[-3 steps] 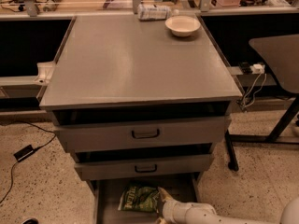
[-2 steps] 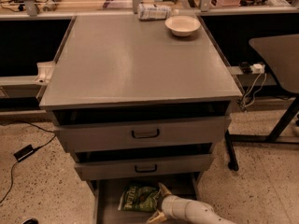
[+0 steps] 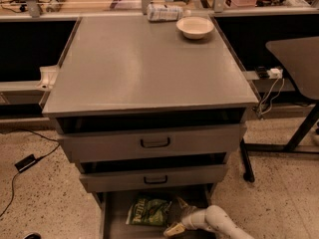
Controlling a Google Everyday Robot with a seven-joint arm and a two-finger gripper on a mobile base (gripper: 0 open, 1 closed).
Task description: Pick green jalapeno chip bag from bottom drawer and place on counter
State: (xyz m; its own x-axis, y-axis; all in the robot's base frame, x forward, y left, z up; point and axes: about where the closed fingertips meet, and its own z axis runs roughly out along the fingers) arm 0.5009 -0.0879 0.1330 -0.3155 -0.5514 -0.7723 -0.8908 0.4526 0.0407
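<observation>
Gripper: you have the gripper (image 3: 176,216) low in the bottom centre of the frame, inside the open bottom drawer (image 3: 112,219), at the end of the white arm (image 3: 219,222) that comes in from the lower right.
Claw state: released. Its two fingers (image 3: 174,228) look spread apart and hold nothing.
Green jalapeno chip bag: the green jalapeno chip bag (image 3: 148,211) lies flat on the floor of the bottom drawer, left of centre at the bottom of the frame. Your claw is just beside its right edge. You cannot tell whether a fingertip touches the foil.
Bottom drawer: pulled out under the cabinet, with its front cut off by the lower edge of the frame.
Upper drawers: the top drawer (image 3: 99,146) and the middle drawer (image 3: 114,181) each stick out a little, and each has a black handle at the centre.
Counter: the counter (image 3: 144,68) fills the middle of the frame.
On the counter: a pale bowl (image 3: 195,27) sits near the upper right corner, and a silvery wrapped package (image 3: 164,12) lies at the back edge, just left of the bowl.
Floor: speckled, with a black adapter (image 3: 26,162) and its cable at the left edge.
</observation>
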